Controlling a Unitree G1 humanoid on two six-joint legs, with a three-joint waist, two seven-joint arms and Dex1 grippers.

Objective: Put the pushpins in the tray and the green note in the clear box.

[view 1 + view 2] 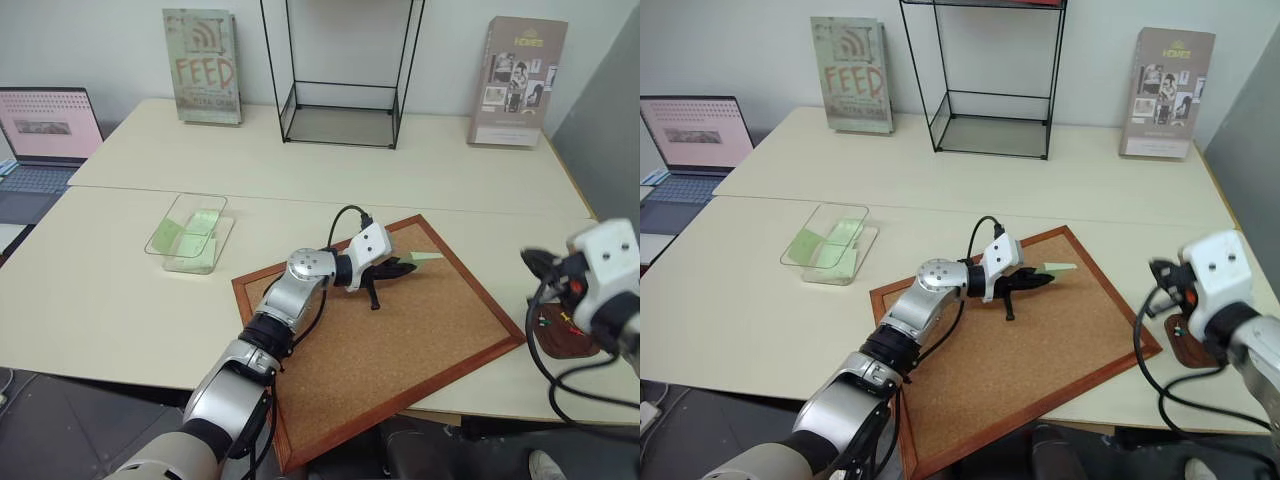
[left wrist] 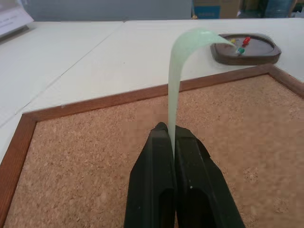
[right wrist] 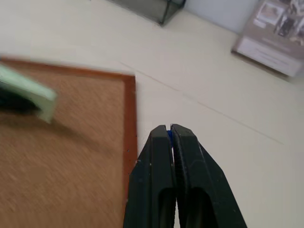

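Green note is pinched at one edge in the left gripper's closed jaws over the corkboard; limp, it could slip free before the clear box. Right gripper is closed on a blue speck, perhaps a pushpin.

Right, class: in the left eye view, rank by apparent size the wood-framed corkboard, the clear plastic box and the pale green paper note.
1. Wood-framed corkboard
2. Clear plastic box
3. Pale green paper note, held in the left gripper, partly edge-on, so it looks smaller.

Head stereo overhead; wrist cams close.
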